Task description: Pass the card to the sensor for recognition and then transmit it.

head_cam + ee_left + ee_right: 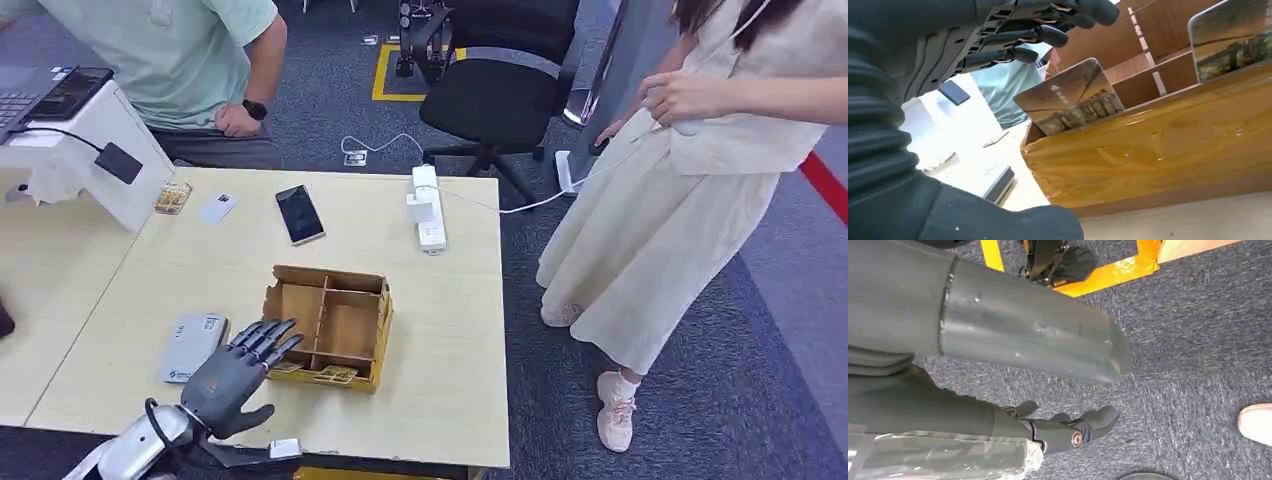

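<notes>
From the head view, the robot's left hand (238, 372) hovers with fingers spread and holding nothing, just left of the brown wooden divided box (330, 325) on the pale wooden table (440, 330); printed cards (338, 374) lie in its near compartments, and a flat grey sensor pad (192, 346) lies left of the hand. In the left wrist view, a landscape-printed card (1070, 97) leans inside the box, near the dark fingers (1043, 35) but apart from them. In the right wrist view, the right hand (1068, 427) hangs over grey carpet (1193, 335), fingers nearly straight and holding nothing.
</notes>
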Controlling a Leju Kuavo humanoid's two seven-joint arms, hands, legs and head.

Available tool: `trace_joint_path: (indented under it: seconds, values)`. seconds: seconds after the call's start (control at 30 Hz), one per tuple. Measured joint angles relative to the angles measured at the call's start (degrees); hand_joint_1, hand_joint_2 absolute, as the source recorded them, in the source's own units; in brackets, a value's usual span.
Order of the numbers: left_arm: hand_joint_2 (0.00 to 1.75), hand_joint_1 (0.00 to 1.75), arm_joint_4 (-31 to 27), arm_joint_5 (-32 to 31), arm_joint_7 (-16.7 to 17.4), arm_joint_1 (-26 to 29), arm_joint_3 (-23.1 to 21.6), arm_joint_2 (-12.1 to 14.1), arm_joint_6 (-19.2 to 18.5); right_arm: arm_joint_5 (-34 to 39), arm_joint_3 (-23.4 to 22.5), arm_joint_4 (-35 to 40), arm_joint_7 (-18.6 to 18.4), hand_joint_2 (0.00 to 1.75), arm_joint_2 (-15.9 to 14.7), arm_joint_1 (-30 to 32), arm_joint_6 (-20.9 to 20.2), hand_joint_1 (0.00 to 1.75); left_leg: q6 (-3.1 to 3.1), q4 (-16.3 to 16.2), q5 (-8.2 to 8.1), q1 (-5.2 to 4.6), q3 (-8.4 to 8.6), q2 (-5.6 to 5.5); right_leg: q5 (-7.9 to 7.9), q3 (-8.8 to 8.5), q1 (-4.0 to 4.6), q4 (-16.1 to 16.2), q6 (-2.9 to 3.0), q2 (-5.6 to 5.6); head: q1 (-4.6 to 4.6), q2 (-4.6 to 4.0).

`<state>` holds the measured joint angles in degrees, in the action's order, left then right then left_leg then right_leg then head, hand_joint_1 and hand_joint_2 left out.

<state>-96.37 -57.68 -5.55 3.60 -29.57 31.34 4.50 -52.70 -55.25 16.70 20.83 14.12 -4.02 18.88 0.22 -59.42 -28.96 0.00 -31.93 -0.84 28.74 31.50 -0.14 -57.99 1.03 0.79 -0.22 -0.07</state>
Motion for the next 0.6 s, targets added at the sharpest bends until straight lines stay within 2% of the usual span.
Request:
trace_joint_path:
  seconds: [0.2,0.23,0.27,0.33,0.37,0.6]
  values:
    - [1.75,0.03,0.66,0.02,0.0,-0.13,-0.11,-0.52,0.13,-0.02,0.0,-0.02,0.0,0.0,0.0,0.0,0.15,0.0,0.0,0.0,0.0,0.0,0.0,0.0,0.0,0.01,0.0,0.0,0.0,0.0,0.0,0.0]
    - [1.75,1.38,0.72,0.02,0.0,-0.15,-0.13,-0.59,0.13,-0.02,0.0,-0.04,0.0,0.0,0.0,0.0,0.15,0.0,0.0,0.0,0.0,0.0,0.0,0.0,0.0,0.01,0.0,0.0,0.0,0.0,0.02,0.0]
    - [1.75,1.64,0.79,0.02,0.0,-0.18,-0.15,-0.66,0.18,-0.04,0.0,-0.04,0.0,0.0,0.0,0.0,0.15,0.0,0.0,0.0,0.0,0.0,0.0,0.0,0.0,0.01,0.0,0.0,0.0,0.0,0.0,0.0]
    - [1.75,1.64,1.07,-0.02,0.0,-0.43,-0.17,-0.89,0.39,-0.09,0.0,-0.04,-0.02,0.0,0.02,0.0,0.17,0.0,0.0,0.0,0.0,0.0,0.0,0.0,0.0,0.0,0.0,0.0,0.0,0.0,0.02,0.0]
    - [1.75,1.75,1.11,-0.02,0.0,-0.5,-0.17,-1.01,0.44,-0.09,0.0,-0.07,-0.02,0.0,0.02,-0.02,0.17,0.0,0.0,0.0,0.0,0.0,0.0,0.0,0.0,0.0,0.0,0.0,0.0,0.0,0.02,0.0]
    - [1.75,1.75,1.49,-0.09,0.0,-1.14,-0.26,-1.42,1.09,-0.09,0.0,-0.09,-0.02,0.0,0.0,-0.01,0.17,0.0,0.0,0.0,0.0,0.0,0.0,0.0,0.0,0.0,0.0,0.0,0.0,0.0,0.02,0.0]
